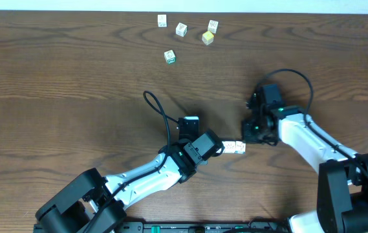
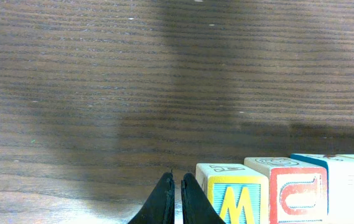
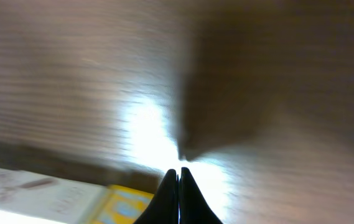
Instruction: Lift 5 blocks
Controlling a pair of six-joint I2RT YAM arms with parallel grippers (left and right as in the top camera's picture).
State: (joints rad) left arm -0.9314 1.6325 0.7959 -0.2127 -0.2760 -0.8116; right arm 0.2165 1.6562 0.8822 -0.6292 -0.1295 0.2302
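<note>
From above, starting at the left: a dark wooden table (image 1: 54,97), with the left arm (image 1: 145,171) slanting up from the bottom edge toward the middle. Ends in the left gripper (image 2: 177,179), closed down to a sliver of a gap, gripping nothing.

Up at the far edge, well apart from both arms: five loose cubes (image 1: 181,29), among them a green-bordered cube (image 1: 169,57) standing nearer than the rest and a pale yellow cube (image 1: 207,38).

Next, the blocks (image 1: 234,147): lined up side by side in a short row at the middle of the table, between the two grippers. Close up from the left wrist, just right of the closed jaws and not quite touching them: a block with a yellow W (image 2: 232,198) in a yellow frame, then a red-bordered block (image 2: 298,190), then a whitish block (image 2: 348,186) with a blue edge, cut off by the border. Set tight against one another. Cannot tell whether resting on the wood or raised off it, nor how many make up the row.

Further right, the right gripper (image 3: 179,175), fully closed, jaws pressed together, holding nothing. Hangs near the right end of the row; contact cannot be told. In its blurred wrist view, a pale block (image 3: 33,193) and a yellow block (image 3: 124,206) at the lower left.
</note>
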